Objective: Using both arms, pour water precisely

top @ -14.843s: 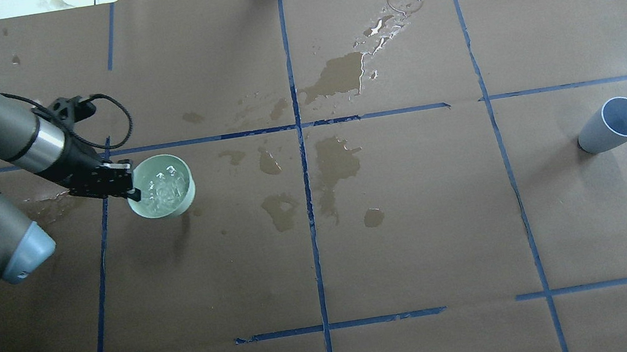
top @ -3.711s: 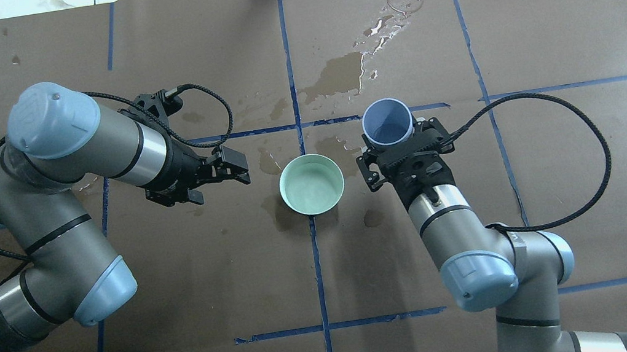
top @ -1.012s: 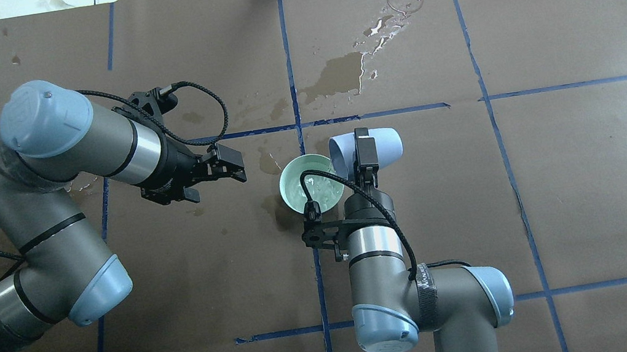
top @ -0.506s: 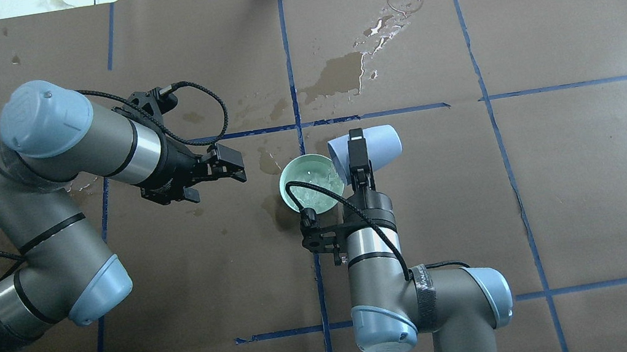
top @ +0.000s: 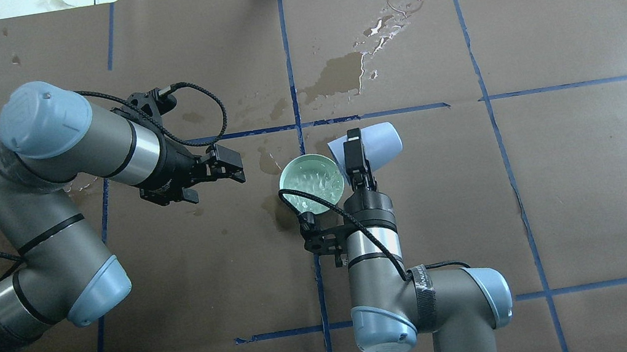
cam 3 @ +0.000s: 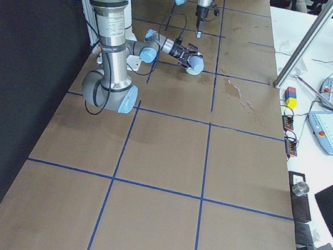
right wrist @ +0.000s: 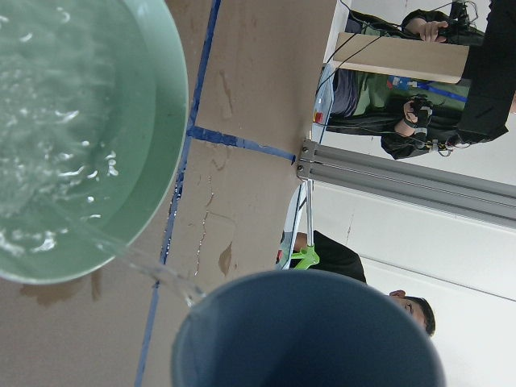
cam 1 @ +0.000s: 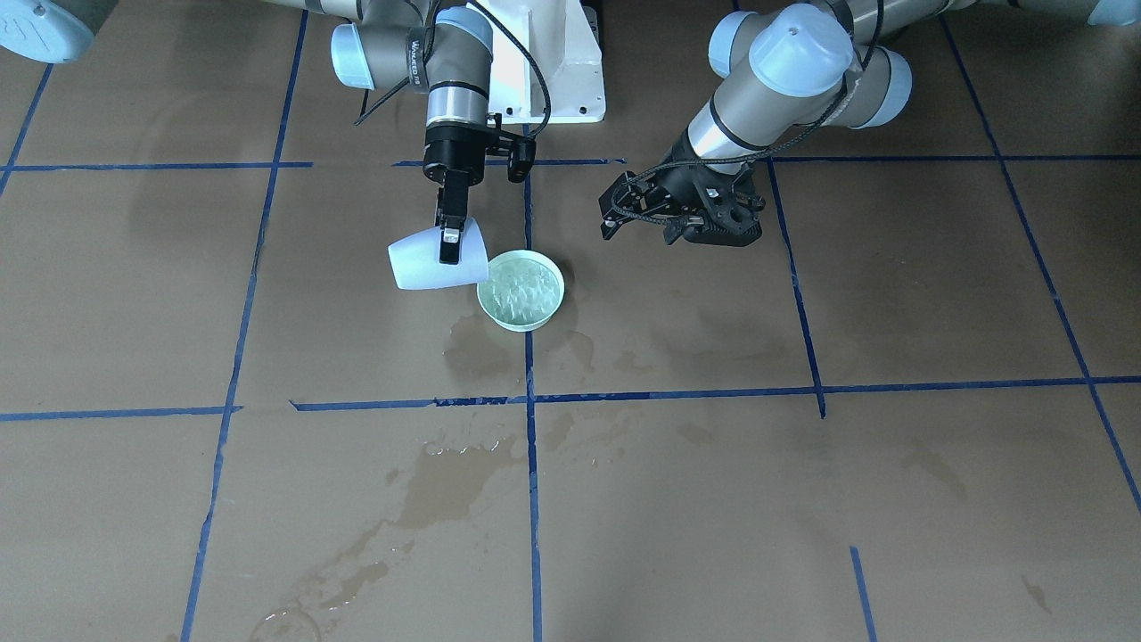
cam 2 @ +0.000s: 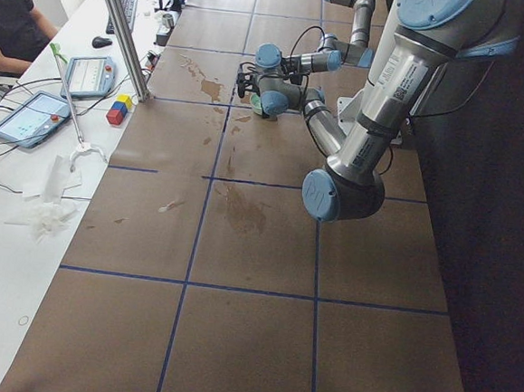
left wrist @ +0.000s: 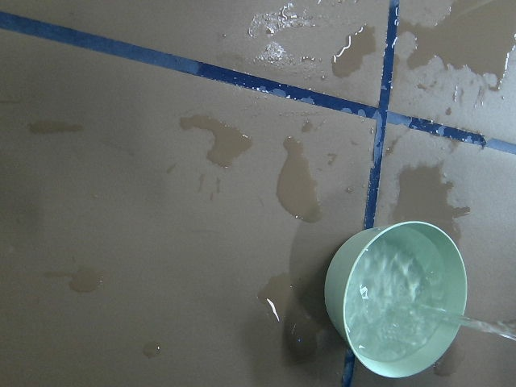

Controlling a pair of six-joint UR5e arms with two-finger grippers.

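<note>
Our right gripper [top: 353,145] has tipped the blue cup [top: 378,143] (clamped tight) sideways so water [top: 314,183] streams into the green bowl [top: 282,188]; our left gripper [top: 236,166] waits nearby, fingers apart.

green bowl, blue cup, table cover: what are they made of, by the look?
Green bowl: likely plastic, opaque mint, smooth with a soft sheen and a thin, even rim.
Blue cup: probably plastic too, matte pale blue, uniform colour, thin wall.
Table cover: looks like brown kraft paper, matte; spills sit on top as shiny puddles and drops.
</note>
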